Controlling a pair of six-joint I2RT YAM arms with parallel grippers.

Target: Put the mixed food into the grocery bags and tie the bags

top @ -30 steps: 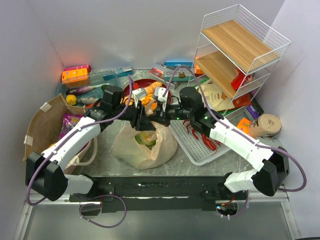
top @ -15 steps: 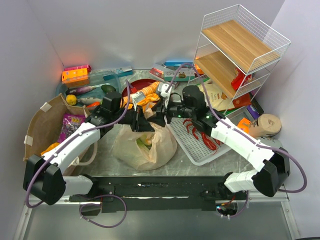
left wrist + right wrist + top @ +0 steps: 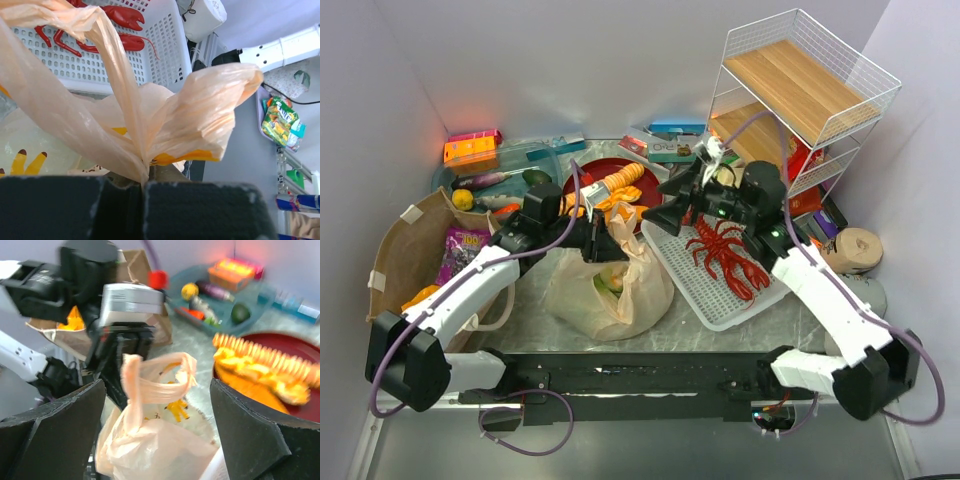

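In the middle of the surface, the thin tan plastic bag point(image 3: 610, 292) is seen, with green food point(image 3: 608, 281) inside. Its two handles point(image 3: 120, 85) are pinched tight by the left end effector point(image 3: 618, 248). The right end effector point(image 3: 658, 205) is held wide apart, near the white basket point(image 3: 715, 300), touching nothing. The bag looks soft, light and slippery, so it is best grabbed by a loose handle, just above the pinch.
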